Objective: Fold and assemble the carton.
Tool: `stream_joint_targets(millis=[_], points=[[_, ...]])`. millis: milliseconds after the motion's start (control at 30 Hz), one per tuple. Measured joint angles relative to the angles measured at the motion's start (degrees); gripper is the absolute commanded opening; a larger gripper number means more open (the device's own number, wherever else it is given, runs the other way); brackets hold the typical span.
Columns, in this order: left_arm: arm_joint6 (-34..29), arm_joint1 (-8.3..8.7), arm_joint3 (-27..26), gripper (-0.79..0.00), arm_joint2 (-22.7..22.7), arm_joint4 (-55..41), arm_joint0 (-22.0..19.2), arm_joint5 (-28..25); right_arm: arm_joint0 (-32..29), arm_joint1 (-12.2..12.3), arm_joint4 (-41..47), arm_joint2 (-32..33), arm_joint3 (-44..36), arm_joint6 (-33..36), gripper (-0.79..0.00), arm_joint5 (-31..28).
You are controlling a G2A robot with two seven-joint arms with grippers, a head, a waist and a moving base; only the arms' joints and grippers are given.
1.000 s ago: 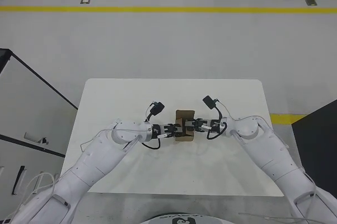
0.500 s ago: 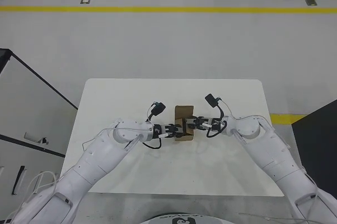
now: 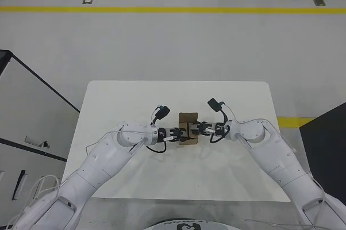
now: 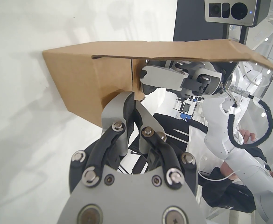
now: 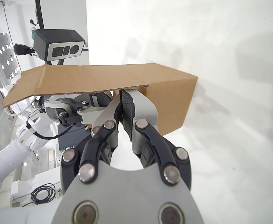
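Note:
A brown cardboard carton (image 3: 189,119) stands partly formed near the middle of the white table (image 3: 121,103), with its flaps open. My left gripper (image 3: 182,135) comes at it from one side and my right gripper (image 3: 196,129) from the other. In the left wrist view the left gripper (image 4: 132,97) is shut on the edge of a carton (image 4: 80,78) panel, and the right gripper (image 4: 148,82) is just beyond it inside the box. In the right wrist view the right gripper (image 5: 122,95) is shut on a carton (image 5: 171,99) wall under the long top flap.
White tabletop lies bare all around the carton. A dark cabinet (image 3: 12,98) stands off the table's left side and a dark panel (image 3: 334,149) off its right. A sensor on a stand (image 4: 234,5) sits on each of my wrists.
The right arm and the carton nudged slightly toward the table's far side half a second ago, then came back. Both grippers have kept their hold.

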Motion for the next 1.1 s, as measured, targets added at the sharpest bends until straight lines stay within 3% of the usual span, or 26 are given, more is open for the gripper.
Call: stream_joint_targets(millis=[1100], points=[[-0.7,-1.16,2.8,-0.785,-1.3,-2.0,-0.1,3.2,-1.3,-0.3,-0.9,1.3,-1.0,-0.8,-0.785,0.0]])
